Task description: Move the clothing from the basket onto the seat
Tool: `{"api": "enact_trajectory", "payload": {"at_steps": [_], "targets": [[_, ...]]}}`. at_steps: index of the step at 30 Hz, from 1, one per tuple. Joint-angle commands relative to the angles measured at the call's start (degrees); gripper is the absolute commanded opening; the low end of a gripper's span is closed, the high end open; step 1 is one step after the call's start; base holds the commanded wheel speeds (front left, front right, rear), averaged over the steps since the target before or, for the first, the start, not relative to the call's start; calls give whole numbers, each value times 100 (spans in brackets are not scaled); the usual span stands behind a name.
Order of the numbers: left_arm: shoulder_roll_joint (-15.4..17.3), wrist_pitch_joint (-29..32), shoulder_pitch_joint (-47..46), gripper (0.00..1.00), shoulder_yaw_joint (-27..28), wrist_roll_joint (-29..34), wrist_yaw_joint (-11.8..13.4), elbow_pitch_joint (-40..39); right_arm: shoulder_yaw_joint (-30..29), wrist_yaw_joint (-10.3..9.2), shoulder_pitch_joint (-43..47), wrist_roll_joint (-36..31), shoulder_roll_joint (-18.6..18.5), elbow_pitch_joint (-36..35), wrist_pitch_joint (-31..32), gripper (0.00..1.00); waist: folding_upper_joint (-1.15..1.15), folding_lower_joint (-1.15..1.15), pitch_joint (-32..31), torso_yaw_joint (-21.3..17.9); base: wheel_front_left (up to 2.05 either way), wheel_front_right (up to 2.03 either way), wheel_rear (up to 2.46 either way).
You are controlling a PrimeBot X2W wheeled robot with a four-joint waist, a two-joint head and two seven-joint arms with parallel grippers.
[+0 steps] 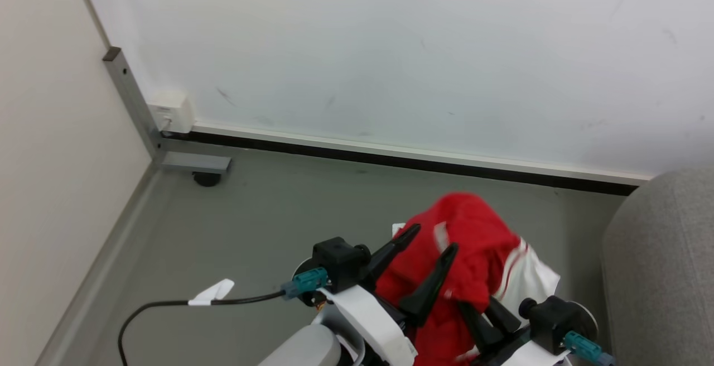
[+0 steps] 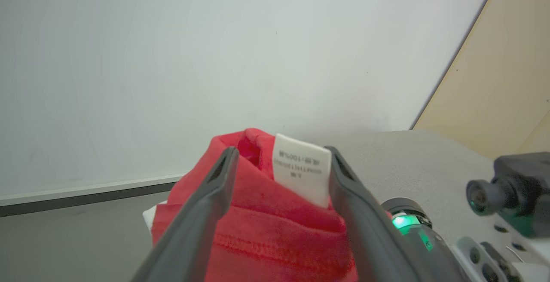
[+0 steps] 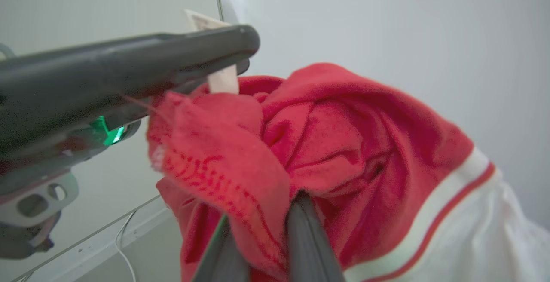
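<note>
In the head view the clothing (image 1: pixel 468 226) hangs as a red bundle in the air over the grey floor (image 1: pixel 268 215). The seat (image 1: pixel 658 254) lies off to its right, apart from it. The left gripper (image 1: pixel 436 239) stands wide, a finger on either side of a fold, while the right gripper (image 1: pixel 477 302) pinches the cloth from below. In the left wrist view the jaws are spread and clamp nothing. Red cloth and a white label (image 2: pixel 300 170) lie loose between them, with the seat behind. In the right wrist view the right jaws are closed tight on a red fold, and a white, red-striped hem (image 3: pixel 472 213) droops to the lower right. The weight appears to rest on the right grip alone. The left fingers should therefore back straight out along their own line so they do not snag the label. The right arm should carry the bundle high enough that the hem clears the seat's edge, opening only once it is over the cushion.
</note>
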Motion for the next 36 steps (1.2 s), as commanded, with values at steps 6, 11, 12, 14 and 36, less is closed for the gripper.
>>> {"api": "enact_trajectory", "payload": {"at_steps": [6, 11, 12, 14, 36], "targets": [[75, -149, 4, 100, 73, 107, 34, -182, -330, -12, -26, -139, -173, -61, -4, 0, 0, 0, 107, -341, 0, 0, 0], [131, -209, 64, 100, 159, 152, 76, -232, -692, -12, -73, -261, -333, -188, -3, 0, 0, 0, 200, -706, 0, 0, 0], [166, -214, 56, 100, 185, 194, 93, -249, -732, -12, -99, -284, -364, -224, -3, 0, 0, 0, 228, -807, 0, 0, 0], [206, -231, 42, 100, 196, 287, 132, -248, -874, -12, -128, -351, -455, -282, -3, 0, 0, 0, 271, -988, 0, 0, 0], [338, -259, 100, 100, 339, 946, 71, -217, -1894, -12, 14, -784, -541, -1026, -3, 0, 0, 0, 788, -2987, 0, 0, 0]]}}
